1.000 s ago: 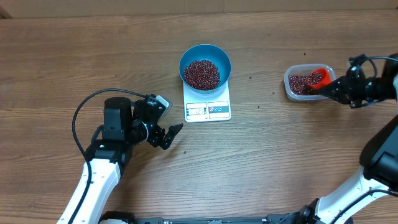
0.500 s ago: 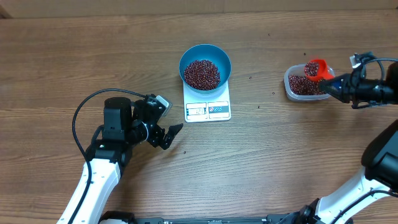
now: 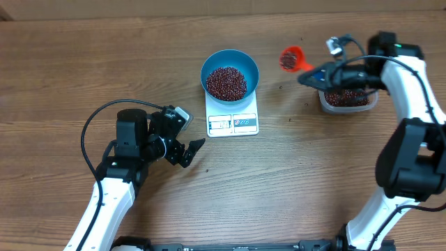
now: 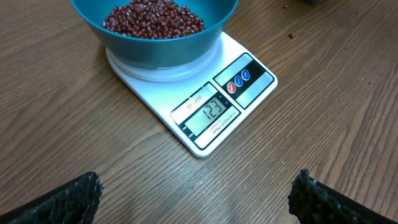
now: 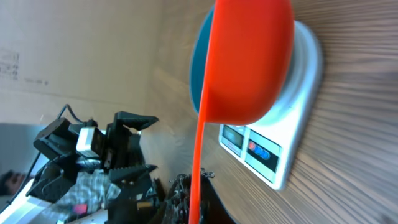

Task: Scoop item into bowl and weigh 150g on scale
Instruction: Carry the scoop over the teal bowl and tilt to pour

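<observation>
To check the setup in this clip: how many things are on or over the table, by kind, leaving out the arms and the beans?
bowl: 1
scale: 1
tub: 1
scoop: 1
Total: 4

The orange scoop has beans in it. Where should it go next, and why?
Probably a little left, over the teal bowl, then tip gently. The right gripper holds the loaded scoop between the clear tub and the bowl. The scale shows 123 on its display, short of 150, so more beans seem needed.
</observation>
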